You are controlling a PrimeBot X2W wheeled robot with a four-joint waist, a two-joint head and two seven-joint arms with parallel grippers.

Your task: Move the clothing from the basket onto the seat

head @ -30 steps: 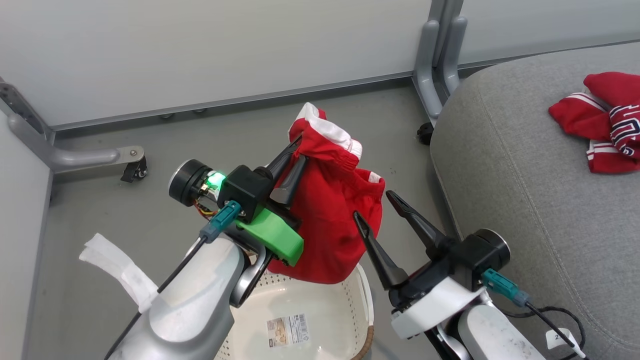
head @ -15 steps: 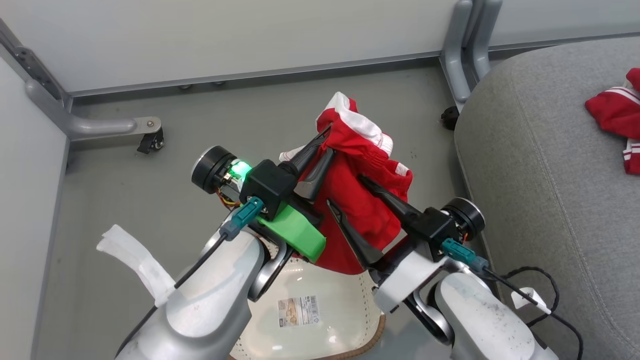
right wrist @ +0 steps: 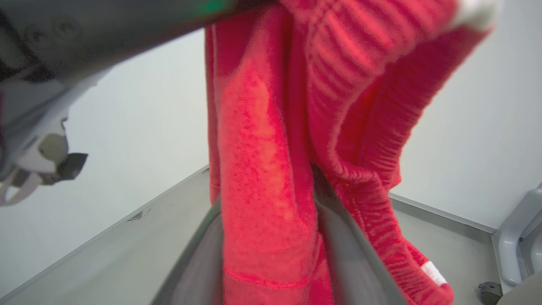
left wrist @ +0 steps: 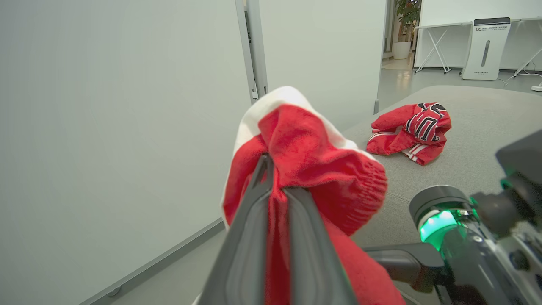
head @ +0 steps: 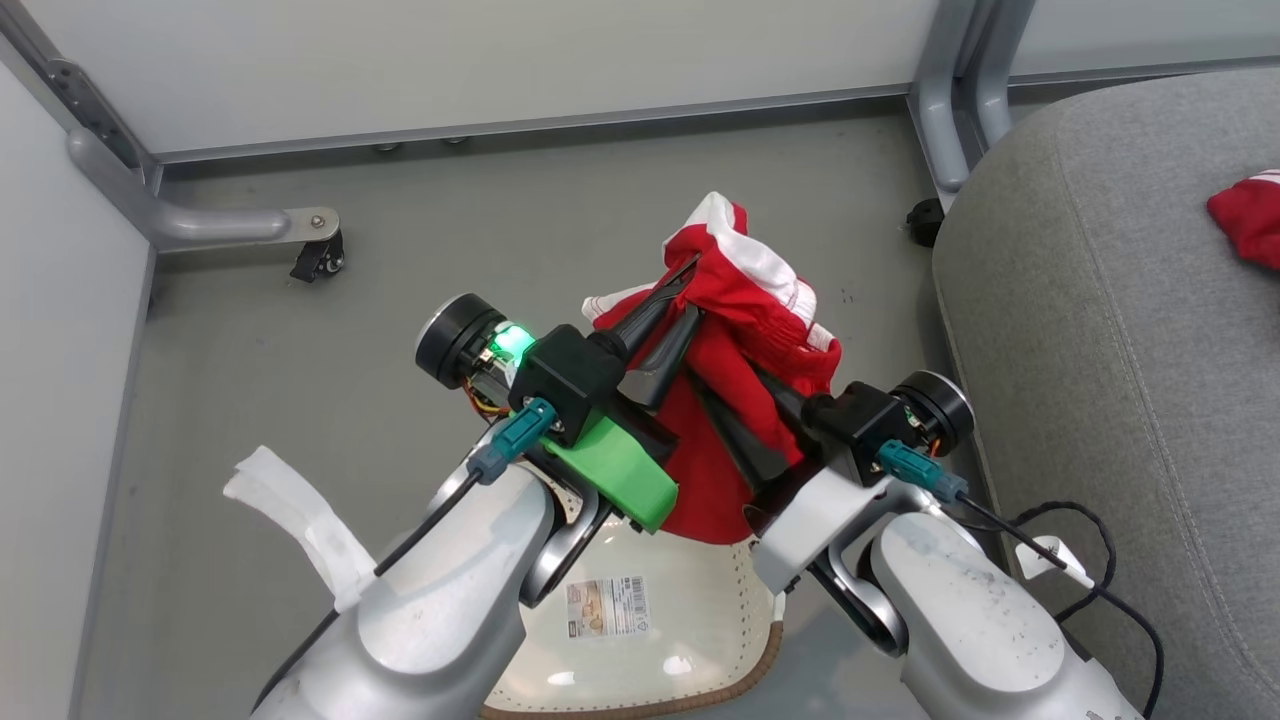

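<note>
Clothing [head: 742, 292], right fingers [head: 750, 450] now closing round it

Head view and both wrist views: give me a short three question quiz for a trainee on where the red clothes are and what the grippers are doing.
1. True or false: the left gripper is shut on the plain red garment.
2. The striped garment lies: A in the basket, B on the seat, C on the floor.
3. Fill in: between the fingers of the right gripper hangs red ____.
Key: 1 true; 2 B; 3 fabric.
</note>
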